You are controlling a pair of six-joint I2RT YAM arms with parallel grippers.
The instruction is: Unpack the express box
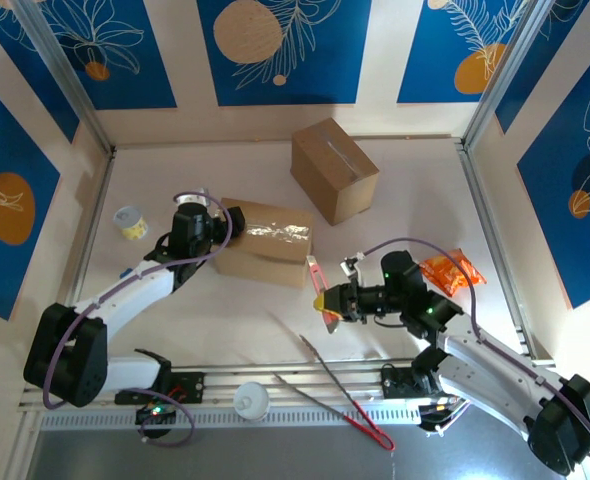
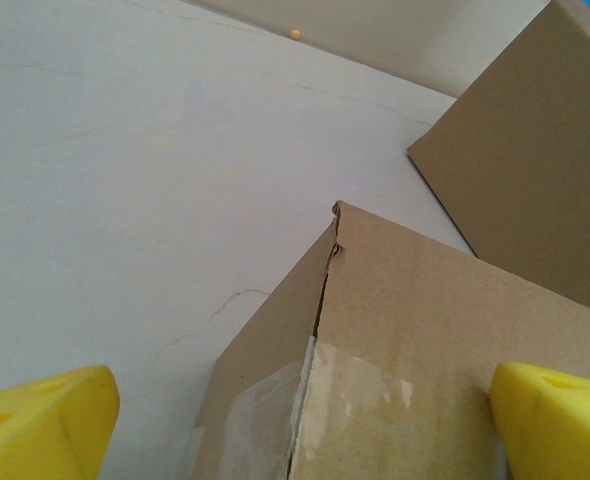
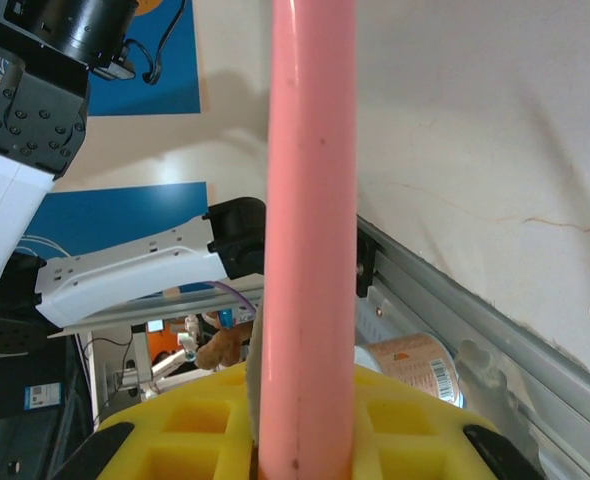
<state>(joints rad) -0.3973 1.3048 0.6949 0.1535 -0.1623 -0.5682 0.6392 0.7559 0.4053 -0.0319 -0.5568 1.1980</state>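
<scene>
Bare table (image 1: 245,320) before taped box (image 1: 265,240), second box (image 1: 333,168) behind (close), tongs (image 1: 340,390) nearer

corner of a cardboard box (image 2: 425,330) poking up, seam split a bit at the tip, clear tape (image 2: 355,410) under the split, left gripper (image 2: 295,430) with yellow fingers (image 2: 35,420) spread wide, one left of the box over the white table (image 2: 125,180), one over its top, second box (image 2: 535,170) just behind it to the right

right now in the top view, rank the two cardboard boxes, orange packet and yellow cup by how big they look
1. far box and near box: too alike to rank
2. orange packet
3. yellow cup
</scene>
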